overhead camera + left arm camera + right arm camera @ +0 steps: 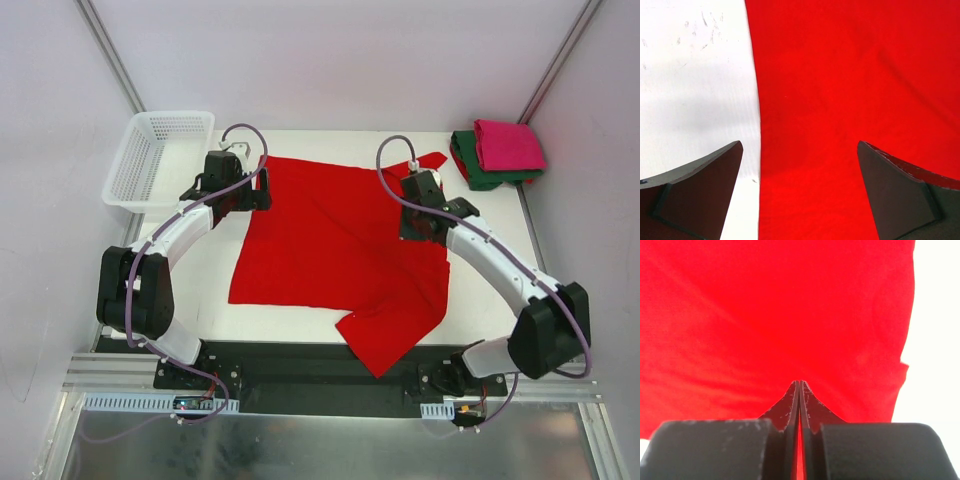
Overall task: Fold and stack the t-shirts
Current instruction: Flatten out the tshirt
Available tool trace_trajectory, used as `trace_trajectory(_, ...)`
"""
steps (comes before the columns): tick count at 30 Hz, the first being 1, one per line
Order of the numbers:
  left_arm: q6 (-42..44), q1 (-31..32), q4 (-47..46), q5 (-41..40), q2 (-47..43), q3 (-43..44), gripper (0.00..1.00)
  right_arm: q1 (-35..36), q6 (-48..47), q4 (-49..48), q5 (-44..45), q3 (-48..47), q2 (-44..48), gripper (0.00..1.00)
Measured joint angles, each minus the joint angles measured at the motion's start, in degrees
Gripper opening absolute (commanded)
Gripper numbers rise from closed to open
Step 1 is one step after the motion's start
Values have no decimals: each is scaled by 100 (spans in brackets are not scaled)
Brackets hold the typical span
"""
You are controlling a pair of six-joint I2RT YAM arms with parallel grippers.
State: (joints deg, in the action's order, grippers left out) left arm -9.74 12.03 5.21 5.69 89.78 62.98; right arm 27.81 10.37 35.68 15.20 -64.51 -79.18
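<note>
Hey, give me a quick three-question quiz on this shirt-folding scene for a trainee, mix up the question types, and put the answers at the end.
1. True or false: the left gripper, over the edge of the red t-shirt, is shut.
2. What lies on top of the folded green t-shirt at the far right corner? A nothing, B the pink t-shirt, C the red t-shirt.
3. Fill the gap: above the red cloth, the right gripper is ___ (open or shut).

Key: 1 false, its jaws stand wide open. 2 B. 3 shut.
</note>
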Motion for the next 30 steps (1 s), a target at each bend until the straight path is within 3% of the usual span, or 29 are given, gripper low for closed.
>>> trace_trajectory(10, 4, -2, 2, 15, 0, 0, 99, -505, -280, -61, -52, -1088, -2271, 1)
trace_trajectory(21, 7, -2, 2, 15, 0, 0, 99, -1139, -332, 20, -68, -1941, -2841, 1)
trace_trajectory(30, 7, -2, 2, 15, 79, 0, 99, -1414, -525, 295, -247, -2889, -3936, 1)
